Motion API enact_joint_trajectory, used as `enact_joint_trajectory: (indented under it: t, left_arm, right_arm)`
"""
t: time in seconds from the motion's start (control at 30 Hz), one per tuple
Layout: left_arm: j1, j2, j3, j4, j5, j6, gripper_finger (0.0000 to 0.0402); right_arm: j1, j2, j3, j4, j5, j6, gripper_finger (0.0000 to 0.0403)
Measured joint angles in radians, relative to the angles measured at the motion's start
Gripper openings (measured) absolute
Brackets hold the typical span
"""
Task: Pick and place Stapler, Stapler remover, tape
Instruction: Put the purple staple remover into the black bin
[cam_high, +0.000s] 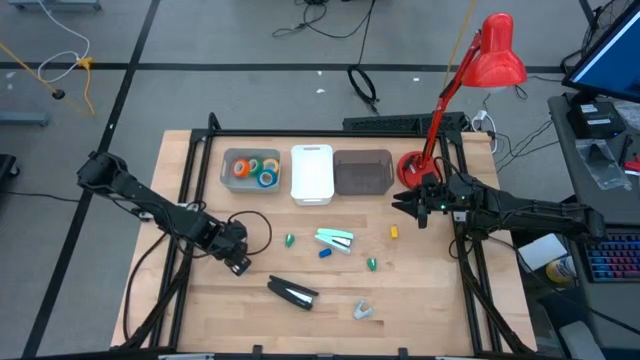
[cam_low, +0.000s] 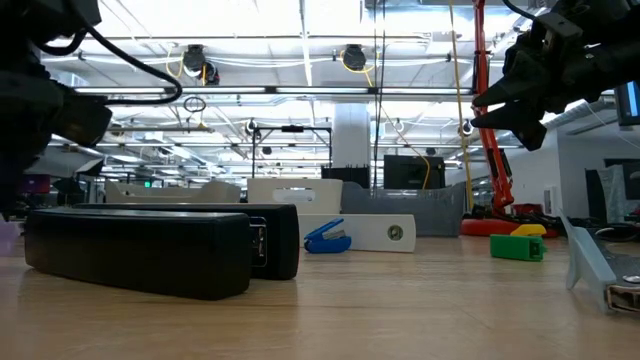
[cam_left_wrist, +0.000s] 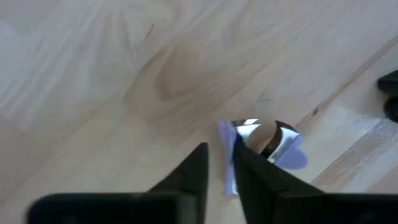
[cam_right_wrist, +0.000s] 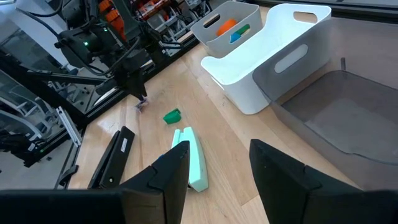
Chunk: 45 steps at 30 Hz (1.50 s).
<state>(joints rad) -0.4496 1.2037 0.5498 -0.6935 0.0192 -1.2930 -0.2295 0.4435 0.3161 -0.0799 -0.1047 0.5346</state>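
Observation:
My left gripper is at the table's left part, fingers pointing down, closing on a small lilac-and-chrome stapler remover. My right gripper is open and empty, above the table's right part near the red lamp's base. A black stapler lies flat near the front. A mint-and-white stapler lies flat at mid-table. A grey stapler remover lies near the front edge. The tape rolls lie in the grey bin at the back left. My left gripper has a thin lilac edge of the stapler remover between its two fingertips, coming from above and pointing down. The rest of the remover sticks out beside one finger. Whether it touches the table, I cannot tell.
A white bin and a dark grey bin stand beside the tape bin along the far side. Small green, blue and yellow bits lie around the mint stapler. A red desk lamp stands at the back right.

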Motion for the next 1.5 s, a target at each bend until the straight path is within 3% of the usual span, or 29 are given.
enact_joint_trajectory:
  t: [0.13, 0.67, 0.93, 1.1, 1.23, 1.5]
  left_arm:
    - [0.0, 0.0, 0.0, 0.019, -0.025, 0.02, 0.0009]
    - [0.002, -0.025, -0.001, 0.015, 0.006, 0.031, 0.0003]
    - [0.009, -0.128, -0.002, 0.008, 0.001, 0.012, 0.0001]
    - [0.043, -0.208, -0.002, 0.049, -0.044, 0.007, 0.0001]
    - [0.093, -0.258, -0.002, 0.179, -0.104, 0.031, 0.0001]
    - [0.238, -0.255, -0.001, 0.536, -0.16, 0.158, 0.0]
  right_arm:
    - [0.0, 0.0, 0.0, 0.0, 0.0, 0.0, 0.016]
    - [0.0, 0.0, 0.0, 0.0, 0.0, 0.003, 0.0161]
    - [0.0, 0.0, 0.0, 0.0, 0.0, 0.011, 0.016]
    - [0.0, 0.0, 0.0, 0.033, 0.011, 0.139, 0.016]
    - [0.0, 0.001, 0.0, 0.125, 0.097, 0.209, 0.0161]
    - [0.0, 0.017, 0.0, 0.282, 0.409, 0.206, 0.016]
